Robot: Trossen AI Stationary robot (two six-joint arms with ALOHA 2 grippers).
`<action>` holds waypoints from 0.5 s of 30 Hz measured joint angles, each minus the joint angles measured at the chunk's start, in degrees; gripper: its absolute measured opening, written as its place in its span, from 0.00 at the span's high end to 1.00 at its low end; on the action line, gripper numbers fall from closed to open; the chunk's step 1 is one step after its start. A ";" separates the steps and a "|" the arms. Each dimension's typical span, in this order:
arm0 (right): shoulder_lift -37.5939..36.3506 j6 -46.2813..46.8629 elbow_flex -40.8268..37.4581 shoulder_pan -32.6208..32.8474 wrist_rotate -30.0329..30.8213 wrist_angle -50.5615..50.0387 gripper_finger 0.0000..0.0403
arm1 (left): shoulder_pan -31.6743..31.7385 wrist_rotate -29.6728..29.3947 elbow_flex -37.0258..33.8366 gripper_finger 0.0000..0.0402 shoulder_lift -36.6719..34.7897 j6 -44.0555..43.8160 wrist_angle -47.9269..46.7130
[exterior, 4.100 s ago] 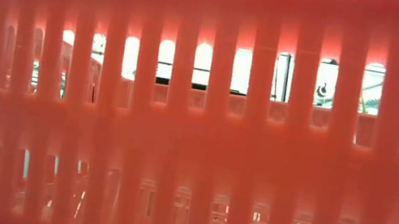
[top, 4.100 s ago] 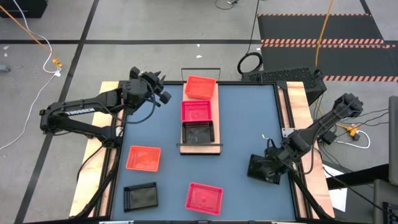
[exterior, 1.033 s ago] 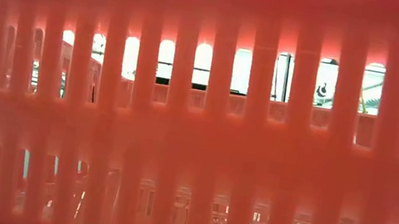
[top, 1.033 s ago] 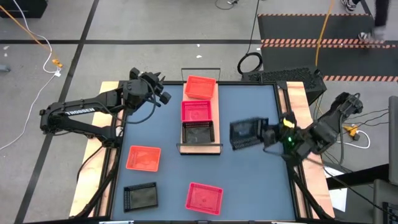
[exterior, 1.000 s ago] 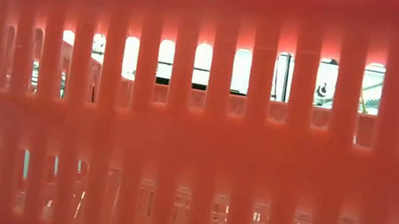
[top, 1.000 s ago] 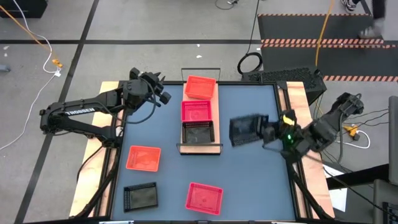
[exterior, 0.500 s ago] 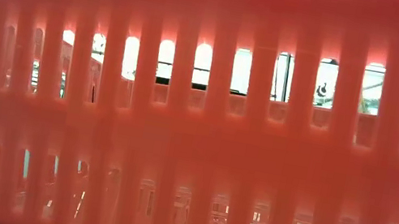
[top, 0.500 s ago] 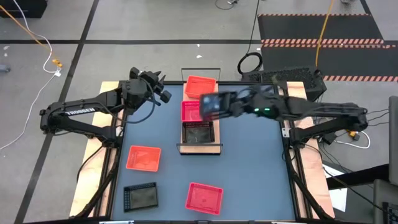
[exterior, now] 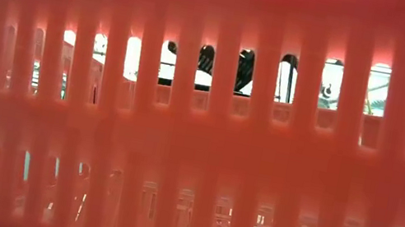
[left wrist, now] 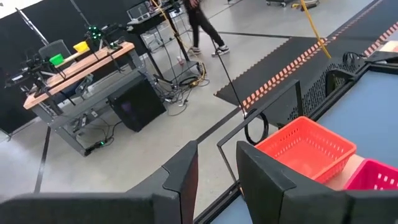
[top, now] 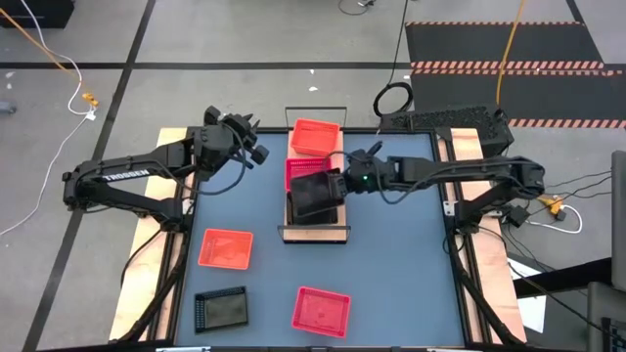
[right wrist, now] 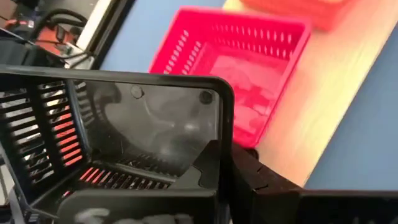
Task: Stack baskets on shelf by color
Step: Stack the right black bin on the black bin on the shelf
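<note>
The light-wood shelf [top: 315, 233] lies at the table's middle. An orange basket [top: 316, 137] sits on its far end and a pink one [top: 305, 170] on its middle. My right gripper [top: 342, 183] reaches in from the right, shut on a black basket [top: 315, 196] that hangs tilted over the shelf's near end and hides what lies beneath. In the right wrist view this black basket [right wrist: 124, 137] fills the front, with the pink basket [right wrist: 242, 68] behind it. My left gripper [left wrist: 217, 180] waits at the far left, open, with nothing between its fingers. My right gripper pinches the black basket's right-hand wall at its rim [right wrist: 216, 158] between its two fingers. It comes from the table's right, slanting down. The basket is lifted clear and tilted over the shelf's near end.
On the near table lie an orange basket [top: 225, 247], a black basket [top: 221, 310] and a pink basket [top: 321, 311]. The pink one's slotted wall [exterior: 199, 130] fills the low view. There is bare blue tabletop [top: 401, 264] right of the shelf.
My right gripper has swung from the table's right side toward the left and come up a little, bringing the black basket over the shelf's near end. The basket has turned about on the way and stays clear of the table.
</note>
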 joint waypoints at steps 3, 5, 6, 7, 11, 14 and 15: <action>1.00 0.69 0.00 0.48 -1.31 0.09 1.00 | 0.00 0.00 0.00 0.72 0.00 0.31 -0.03; 1.32 0.67 0.00 0.58 -2.84 0.09 1.00 | 0.00 0.00 0.00 0.72 0.00 0.31 0.01; 1.58 0.74 0.00 0.75 -3.91 0.16 0.99 | 0.00 0.00 0.01 0.72 0.00 0.30 0.01; 1.73 0.78 0.00 0.84 -4.66 0.49 0.99 | 0.00 0.00 0.00 0.72 0.00 0.29 0.01; 1.78 1.01 0.00 1.53 -4.76 0.41 0.98 | 0.00 -0.02 0.00 0.72 0.00 0.26 0.16; 1.78 1.32 0.00 1.59 -6.29 0.25 0.98 | 0.00 -0.02 0.00 0.72 0.00 0.26 0.36; 1.80 1.58 0.00 1.54 -7.16 0.20 0.98 | 0.00 -0.02 0.00 0.72 0.00 0.26 0.48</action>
